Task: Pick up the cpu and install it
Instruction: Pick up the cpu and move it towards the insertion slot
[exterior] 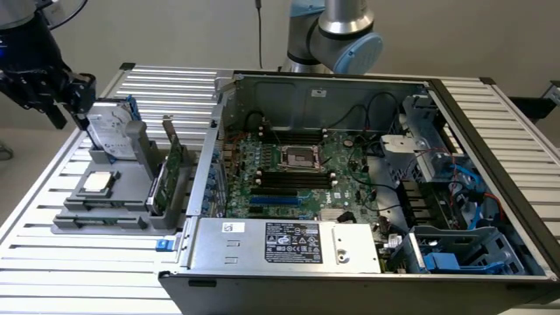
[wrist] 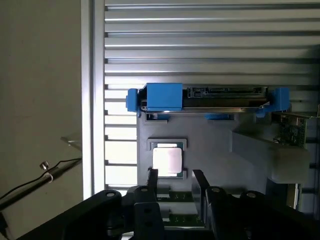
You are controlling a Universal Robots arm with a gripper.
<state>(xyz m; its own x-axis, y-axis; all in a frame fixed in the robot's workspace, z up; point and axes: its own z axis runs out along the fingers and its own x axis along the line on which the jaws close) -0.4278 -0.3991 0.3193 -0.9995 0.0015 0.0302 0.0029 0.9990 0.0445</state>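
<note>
Wrist view: gripper fingers spread and empty, poised over the cpu. The cpu lies flat in the grey holder recess, probably so the fingers can straddle its edges.

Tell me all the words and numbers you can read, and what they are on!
None can be read.
Black label on the silver box: print too small.
White sticker on the same box: too small.
White label on the hard drive: blurred.
Top of the cpu: glare, nothing readable.
</note>
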